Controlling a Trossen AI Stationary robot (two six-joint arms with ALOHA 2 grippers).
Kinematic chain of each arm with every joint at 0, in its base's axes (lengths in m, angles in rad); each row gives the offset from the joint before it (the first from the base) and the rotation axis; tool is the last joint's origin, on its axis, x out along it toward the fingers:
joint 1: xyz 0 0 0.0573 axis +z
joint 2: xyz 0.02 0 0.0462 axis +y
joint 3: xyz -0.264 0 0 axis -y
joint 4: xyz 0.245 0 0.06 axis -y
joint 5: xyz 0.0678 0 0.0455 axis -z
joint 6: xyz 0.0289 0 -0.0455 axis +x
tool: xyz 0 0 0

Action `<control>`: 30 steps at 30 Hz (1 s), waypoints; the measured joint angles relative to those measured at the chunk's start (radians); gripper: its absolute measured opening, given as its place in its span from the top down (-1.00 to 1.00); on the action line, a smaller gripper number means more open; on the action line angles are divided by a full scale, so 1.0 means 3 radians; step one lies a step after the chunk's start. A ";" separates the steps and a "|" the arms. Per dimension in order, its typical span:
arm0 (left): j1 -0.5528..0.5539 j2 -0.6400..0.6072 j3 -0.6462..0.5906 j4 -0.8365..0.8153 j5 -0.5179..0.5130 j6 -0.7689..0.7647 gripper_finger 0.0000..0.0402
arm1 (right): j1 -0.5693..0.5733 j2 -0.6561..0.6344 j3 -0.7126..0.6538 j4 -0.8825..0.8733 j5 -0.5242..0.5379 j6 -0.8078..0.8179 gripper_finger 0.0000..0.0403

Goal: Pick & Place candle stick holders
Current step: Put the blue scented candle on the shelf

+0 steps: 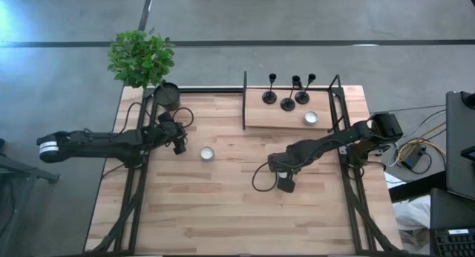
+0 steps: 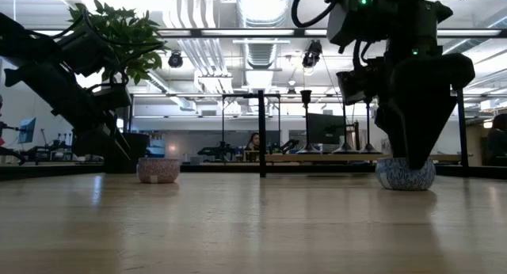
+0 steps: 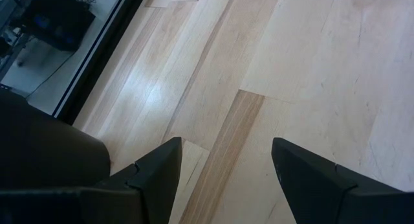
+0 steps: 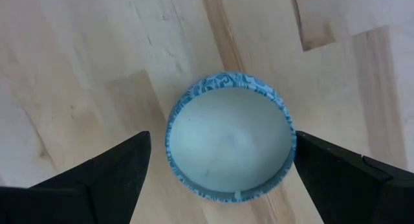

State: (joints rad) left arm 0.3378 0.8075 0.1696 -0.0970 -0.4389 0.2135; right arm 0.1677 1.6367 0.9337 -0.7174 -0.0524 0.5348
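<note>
Open right tool (image 4: 220, 166) astride blue bowl (image 4: 228, 144).

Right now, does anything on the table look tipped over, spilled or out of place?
Nothing stands out. The three candle stick holders stand upright on the raised shelf. The open right gripper hangs over a blue-patterned bowl, which sits level.

Potted plant (image 1: 141, 58) at table corner; small bowl (image 1: 207, 153) mid-table
</note>
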 joint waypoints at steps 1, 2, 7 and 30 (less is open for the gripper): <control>0.0000 0.0000 0.0000 0.0001 0.0000 0.0000 -0.22 | 0.0000 0.0000 -0.0022 0.0014 -0.0003 0.0015 -0.81; 0.0001 0.0000 0.0000 0.0000 0.0000 0.0000 -0.22 | 0.0000 0.0000 -0.0041 0.0014 -0.0003 0.0035 -0.81; 0.0000 0.0000 0.0000 0.0001 0.0000 0.0001 -0.22 | 0.0000 0.0000 -0.0128 0.0167 0.0000 0.0045 -0.81; 0.0001 0.0000 0.0000 0.0000 0.0000 0.0000 -0.22 | -0.0006 0.0003 -0.0298 0.0515 0.0177 0.0142 -0.80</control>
State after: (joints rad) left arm 0.3381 0.8074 0.1696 -0.0969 -0.4389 0.2134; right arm 0.1658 1.6375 0.8442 -0.5628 0.0006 0.5773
